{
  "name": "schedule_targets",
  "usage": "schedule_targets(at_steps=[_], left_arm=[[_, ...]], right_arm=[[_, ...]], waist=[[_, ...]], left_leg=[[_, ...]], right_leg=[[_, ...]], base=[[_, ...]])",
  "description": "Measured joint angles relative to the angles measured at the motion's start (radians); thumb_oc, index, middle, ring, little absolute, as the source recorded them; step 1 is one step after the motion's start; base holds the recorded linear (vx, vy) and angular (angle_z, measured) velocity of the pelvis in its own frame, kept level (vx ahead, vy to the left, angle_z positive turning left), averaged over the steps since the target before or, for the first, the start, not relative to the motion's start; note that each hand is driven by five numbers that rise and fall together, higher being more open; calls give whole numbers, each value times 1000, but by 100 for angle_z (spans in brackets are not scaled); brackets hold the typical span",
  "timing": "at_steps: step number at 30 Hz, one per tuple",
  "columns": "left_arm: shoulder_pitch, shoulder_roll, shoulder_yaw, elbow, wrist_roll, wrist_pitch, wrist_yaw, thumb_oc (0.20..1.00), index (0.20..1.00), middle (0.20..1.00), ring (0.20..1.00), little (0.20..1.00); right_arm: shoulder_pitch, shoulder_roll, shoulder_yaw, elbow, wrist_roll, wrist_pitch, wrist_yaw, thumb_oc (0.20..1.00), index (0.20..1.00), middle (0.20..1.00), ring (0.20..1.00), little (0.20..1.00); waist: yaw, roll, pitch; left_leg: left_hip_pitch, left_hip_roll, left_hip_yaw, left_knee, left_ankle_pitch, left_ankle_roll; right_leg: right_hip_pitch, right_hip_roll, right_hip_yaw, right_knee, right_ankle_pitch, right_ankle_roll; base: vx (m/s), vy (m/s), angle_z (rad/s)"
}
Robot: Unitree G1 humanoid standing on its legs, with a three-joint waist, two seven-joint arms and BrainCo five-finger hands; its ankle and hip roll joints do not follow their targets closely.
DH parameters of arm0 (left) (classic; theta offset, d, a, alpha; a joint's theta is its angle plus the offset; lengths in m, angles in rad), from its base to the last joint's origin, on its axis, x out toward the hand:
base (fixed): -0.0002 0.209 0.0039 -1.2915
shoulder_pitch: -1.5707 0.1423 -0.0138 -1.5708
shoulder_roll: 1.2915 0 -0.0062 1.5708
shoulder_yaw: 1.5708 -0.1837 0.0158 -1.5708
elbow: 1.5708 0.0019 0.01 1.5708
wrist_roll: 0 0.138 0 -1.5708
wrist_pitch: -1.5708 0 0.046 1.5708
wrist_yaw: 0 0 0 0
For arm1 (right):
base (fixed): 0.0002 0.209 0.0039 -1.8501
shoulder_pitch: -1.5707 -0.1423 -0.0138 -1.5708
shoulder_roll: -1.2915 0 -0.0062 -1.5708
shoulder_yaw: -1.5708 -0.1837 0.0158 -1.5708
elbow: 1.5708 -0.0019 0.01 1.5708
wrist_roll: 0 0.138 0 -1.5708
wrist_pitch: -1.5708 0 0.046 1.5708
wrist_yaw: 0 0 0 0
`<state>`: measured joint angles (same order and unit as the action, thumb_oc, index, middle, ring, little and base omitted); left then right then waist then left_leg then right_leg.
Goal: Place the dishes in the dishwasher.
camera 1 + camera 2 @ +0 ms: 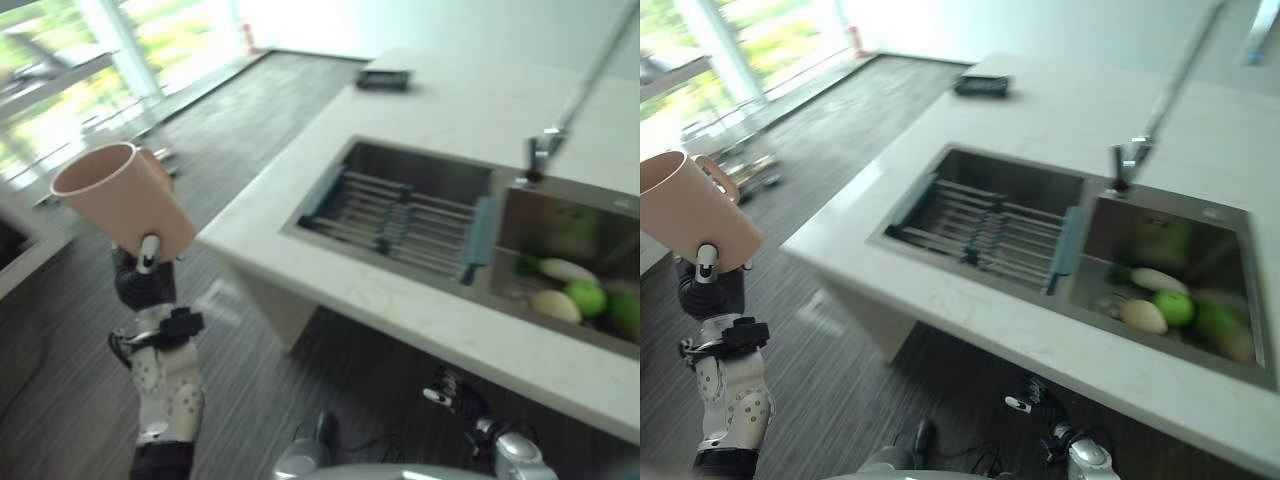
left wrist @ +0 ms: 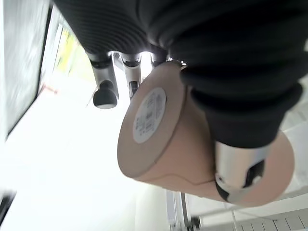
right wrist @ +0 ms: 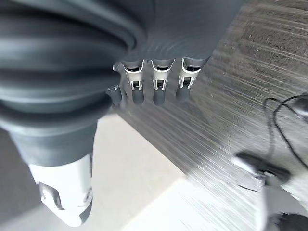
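A pink mug (image 1: pixel 125 198) with a handle is held up over the wooden floor, left of the counter, mouth tilted up and to the left. My left hand (image 1: pixel 143 278) is shut on the mug from below, thumb (image 2: pixel 238 180) across its side (image 2: pixel 173 144) and fingers (image 2: pixel 105 91) behind it. A white label sits on the mug's base (image 2: pixel 149 115). My right hand (image 1: pixel 452 392) hangs low under the counter's front edge, its fingers (image 3: pixel 159 84) short and relaxed with nothing in them.
A white counter (image 1: pixel 440 110) holds a double steel sink with a roll-up drying rack (image 1: pixel 400 218) over its left basin. Green and pale vegetables (image 1: pixel 575 290) lie in the right basin. A tall faucet (image 1: pixel 560 110) rises behind. A dark flat object (image 1: pixel 384 78) lies at the counter's far end.
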<state>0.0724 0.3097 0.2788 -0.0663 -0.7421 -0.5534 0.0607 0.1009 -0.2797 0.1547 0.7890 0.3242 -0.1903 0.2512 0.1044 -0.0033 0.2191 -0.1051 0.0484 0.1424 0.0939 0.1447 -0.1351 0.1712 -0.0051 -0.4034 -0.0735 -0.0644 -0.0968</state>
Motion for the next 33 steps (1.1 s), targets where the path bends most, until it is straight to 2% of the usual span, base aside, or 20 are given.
schedule_targets(at_steps=[1,2,3,5,6,7,8,9,10,11,12,13,14,16,19,20,21,22,26,33], left_arm=[[-9,6,18,-2,25,-17,15,200,200,200,200,200],[-15,11,11,-28,101,-38,23,200,200,200,200,200],[-22,13,-3,-30,113,-37,23,200,200,200,200,200],[-107,21,-49,-17,112,-20,-57,200,200,200,200,200],[-116,26,-40,-16,105,-19,-64,200,200,200,200,200],[-167,10,-44,35,91,-13,-80,200,200,200,200,200],[-264,-43,-75,154,61,13,-86,200,200,200,200,200],[-265,-50,-143,137,56,10,-112,200,200,200,200,200],[-270,-40,-188,138,48,17,-120,200,200,200,200,200],[-275,-33,-254,135,48,42,-133,200,200,200,200,200],[-263,-21,-292,101,54,54,-148,200,200,200,200,200],[-226,11,-289,59,53,49,-157,200,200,200,200,200],[-217,36,-271,62,53,50,-162,200,200,200,200,200],[-186,72,-267,80,52,72,-146,200,200,200,200,200],[-168,110,-231,66,62,82,-140,200,200,200,200,200],[-176,99,-255,69,86,86,-140,200,200,200,200,200],[-225,113,-339,87,104,97,-140,200,200,200,200,200],[-209,156,-347,64,138,100,-123,200,200,200,200,200],[-209,135,-349,61,192,140,-59,200,200,200,200,200],[-187,127,-365,54,210,184,-73,200,200,200,200,200]], right_arm=[[0,-4,-7,-4,1,-2,0,1000,1000,1000,1000,1000],[-13,-25,-14,1,2,-10,-7,1000,1000,1000,1000,1000],[-18,-25,-14,2,2,-16,-7,1000,1000,1000,1000,1000],[41,-29,-48,-2,36,-44,-6,1000,1000,1000,1000,1000],[40,-35,-48,-1,43,-44,-6,1000,1000,1000,1000,1000],[69,-37,-71,-4,42,-49,-9,1000,1000,1000,1000,1000],[125,-75,-126,-4,43,-68,-23,1000,1000,1000,1000,1000],[128,-104,-140,12,50,-67,-36,1000,1000,1000,1000,1000],[120,-99,-149,8,55,-59,-59,1000,1000,1000,1000,1000],[122,-100,-149,-9,67,-58,-74,1000,1000,1000,1000,1000],[108,-105,-133,-13,70,-55,-76,1000,1000,1000,1000,1000],[67,-78,-123,-12,70,-54,-77,1000,1000,1000,1000,1000],[29,-43,-118,-13,72,-55,-83,1000,1000,1000,1000,1000],[-14,-11,-90,-15,71,-55,-91,1000,1000,1000,1000,1000],[1,46,-87,-13,69,-38,-97,1000,1000,1000,1000,1000],[33,65,-85,-14,71,-31,-98,1000,1000,1000,1000,1000],[88,63,-73,-12,72,-41,-93,1000,1000,1000,1000,1000],[100,45,-74,-14,72,-38,-84,1000,1000,1000,1000,1000],[49,-2,-43,-22,71,-23,-70,1000,1000,1000,1000,1000],[2,-2,-43,-31,73,-1,-37,1000,1000,1000,1000,1000]], waist=[[-8,-16,0],[-6,-23,5],[-8,-23,6],[-89,-48,15],[-87,-40,17],[-102,-24,18],[-159,46,-3],[-168,126,-30],[-192,126,-25],[-232,133,-29],[-224,135,-35],[-193,130,-42],[-171,98,-38],[-138,71,-34],[-104,16,-30],[-120,17,-16],[-192,23,-15],[-164,0,-22],[-161,36,-28],[-153,2,-33]], left_leg=[[12,-1,37,73,-48,14],[120,6,31,153,-168,21],[141,3,33,152,-183,22],[205,17,171,288,-239,8],[237,27,172,256,-243,12],[282,53,215,263,-254,-63],[387,97,353,253,-222,-92],[387,94,337,119,-211,-30],[385,72,359,63,-244,-3],[375,32,361,-68,-181,34],[387,-2,358,-131,-181,50],[386,-23,330,-164,-202,76],[366,-41,303,-157,-224,85],[336,-60,261,-139,-233,97],[320,-81,195,-102,-278,167],[298,-66,74,-86,-271,189],[242,-41,-98,-63,-241,194],[248,-72,-93,-84,-230,190],[265,-73,-77,-125,-219,168],[272,-43,-66,-147,-176,103]], right_leg=[[-2,-11,-28,-2,-1,0],[-41,-24,-51,29,7,23],[-56,-24,-56,37,16,12],[-62,-75,-235,39,14,33],[-86,-74,-237,48,31,17],[-86,-93,-307,66,46,13],[-109,-204,-400,184,30,59],[-165,-249,-415,256,41,68],[-173,-304,-437,300,45,78],[-181,-358,-422,347,55,97],[-216,-388,-379,386,52,135],[-271,-380,-326,433,34,190],[-295,-368,-305,448,5,167],[-301,-386,-289,435,80,120],[-266,-399,-160,437,100,180],[-282,-310,77,515,-6,228],[-208,-102,353,416,-91,245],[-186,-105,308,284,-2,210],[-94,-103,239,85,65,192],[-11,-70,164,-14,84,165]], base=[[-412,-101,109],[-337,-55,83],[-337,-11,72],[-161,122,156],[-352,335,162],[-611,679,177],[-570,800,239],[-470,725,243],[-285,459,209],[-160,273,178],[-167,299,133],[-153,313,44],[-101,232,42],[-112,202,61],[-119,54,87],[-36,-82,341],[60,-97,319],[49,-106,203],[30,-87,-2],[10,-95,37]])
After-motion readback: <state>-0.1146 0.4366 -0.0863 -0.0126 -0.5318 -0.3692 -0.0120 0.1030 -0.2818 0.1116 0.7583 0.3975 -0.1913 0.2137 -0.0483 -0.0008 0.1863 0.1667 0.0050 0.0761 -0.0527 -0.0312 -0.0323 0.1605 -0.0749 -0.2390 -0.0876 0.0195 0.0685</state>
